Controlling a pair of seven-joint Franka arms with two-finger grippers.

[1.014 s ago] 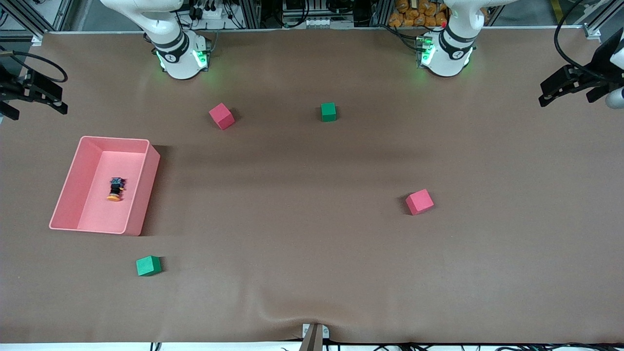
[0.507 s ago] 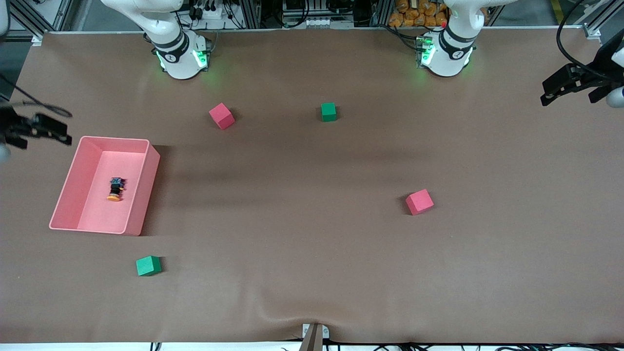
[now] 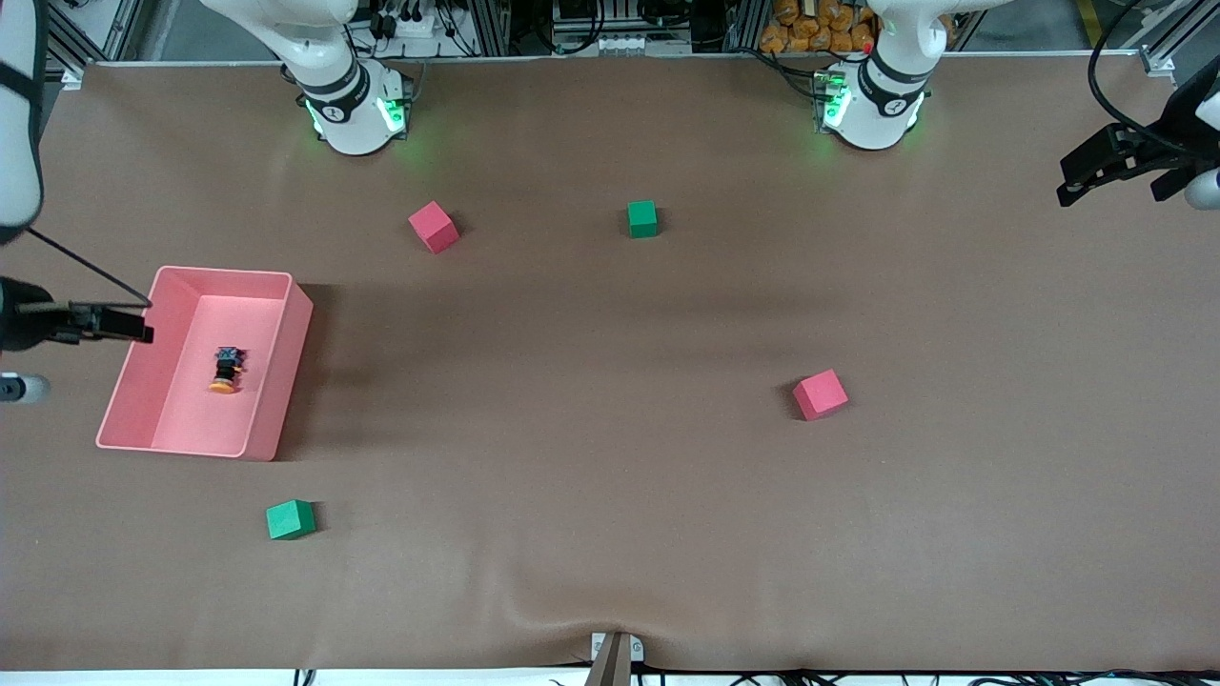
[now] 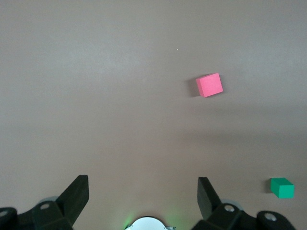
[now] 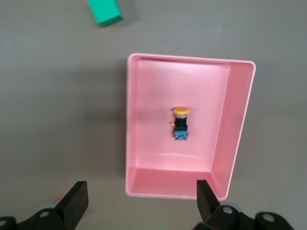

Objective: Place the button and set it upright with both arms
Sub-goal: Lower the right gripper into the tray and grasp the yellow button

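Tabletop [image 3: 610, 476]: pink bin [image 5: 239, 120] holds the button [image 5: 181, 122], lying on its side. Right claw [image 5: 139, 203] is spread wide, probably above the bin's edge; left claw [image 4: 143, 199] waits wide, empty. Risks: wall clipped, button rolled or grabbed crooked.

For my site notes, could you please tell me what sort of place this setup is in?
Probably a robotics lab: two white arms bolted along a brown-covered table, an aluminium-frame rack with cabling above it, and foam cubes laid out as test props.
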